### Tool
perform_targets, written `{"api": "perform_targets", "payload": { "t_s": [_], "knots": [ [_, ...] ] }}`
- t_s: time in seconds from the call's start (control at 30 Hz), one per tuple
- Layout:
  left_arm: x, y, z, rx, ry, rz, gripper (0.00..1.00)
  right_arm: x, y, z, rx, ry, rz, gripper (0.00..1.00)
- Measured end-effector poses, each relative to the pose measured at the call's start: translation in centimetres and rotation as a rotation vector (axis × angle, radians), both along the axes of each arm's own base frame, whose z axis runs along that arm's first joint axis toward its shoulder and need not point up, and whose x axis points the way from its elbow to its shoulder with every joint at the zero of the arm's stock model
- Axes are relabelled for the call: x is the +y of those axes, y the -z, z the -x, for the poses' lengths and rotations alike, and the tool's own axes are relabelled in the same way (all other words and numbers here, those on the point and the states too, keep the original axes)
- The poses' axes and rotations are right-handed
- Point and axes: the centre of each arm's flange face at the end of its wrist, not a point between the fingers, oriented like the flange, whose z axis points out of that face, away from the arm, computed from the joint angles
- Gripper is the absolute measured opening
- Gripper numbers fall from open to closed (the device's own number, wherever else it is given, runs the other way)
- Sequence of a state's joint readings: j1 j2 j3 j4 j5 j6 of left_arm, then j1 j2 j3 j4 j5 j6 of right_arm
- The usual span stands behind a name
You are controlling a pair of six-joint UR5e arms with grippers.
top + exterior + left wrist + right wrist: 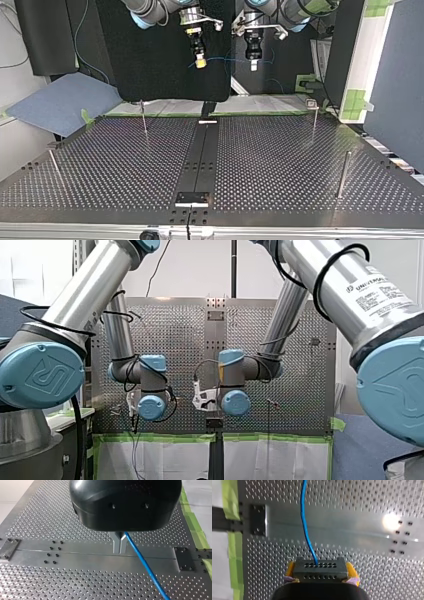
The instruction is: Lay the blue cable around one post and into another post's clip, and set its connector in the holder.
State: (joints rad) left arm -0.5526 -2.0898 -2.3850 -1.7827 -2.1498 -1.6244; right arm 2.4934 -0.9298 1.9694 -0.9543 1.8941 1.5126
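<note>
While the perforated bench and its thin posts wait below, the blue cable hangs strung in air above them. Looks light, thin, floppy, probably slick; will sag unless kept taut. My left fingers pinch shut on its run; my right fingers, yellow-padded, clamp the black connector, rigid and judged the surest hold.

My left arm and right arm are silver tubes with pale blue joint caps, looped by black cables. In the front view the cap at eight o'clock bears an embossed logo, and the tube at two o'clock a white label. The left jaws have a rounded black housing and metal fingers. The right jaws' pads are yellow.
</note>
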Motion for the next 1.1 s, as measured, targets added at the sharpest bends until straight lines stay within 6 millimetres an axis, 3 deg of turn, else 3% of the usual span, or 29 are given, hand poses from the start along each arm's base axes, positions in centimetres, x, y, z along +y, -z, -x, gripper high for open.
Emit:
{"api": "perform_targets", "payload": {
  "t_s": [0.33, 0.47, 0.63, 1.1],
  "knots": [
    [0.0, 0.0, 0.0, 0.0, 0.0, 0.0, 0.0, 1.1, 0.0, -0.5, 0.001, -0.021, -0.001, 0.0],
    [0.0, 0.6, 1.1, 0.008, 0.0, 0.009, 0.0, 0.8, -0.2, 0.0, -0.004, 0.001, -0.011, 0.0],
    [-0.8, -0.1, 1.8, -0.015, 0.028, 0.048, 0.0, 0.3, -2.1, 0.4, -0.05, 0.05, -0.019, 0.0],
    [-0.1, -3.6, 0.1, -0.05, 0.038, 0.125, 0.0, -1.1, -9.2, 0.3, -0.177, 0.083, 0.02, 0.0]
  ]
}}
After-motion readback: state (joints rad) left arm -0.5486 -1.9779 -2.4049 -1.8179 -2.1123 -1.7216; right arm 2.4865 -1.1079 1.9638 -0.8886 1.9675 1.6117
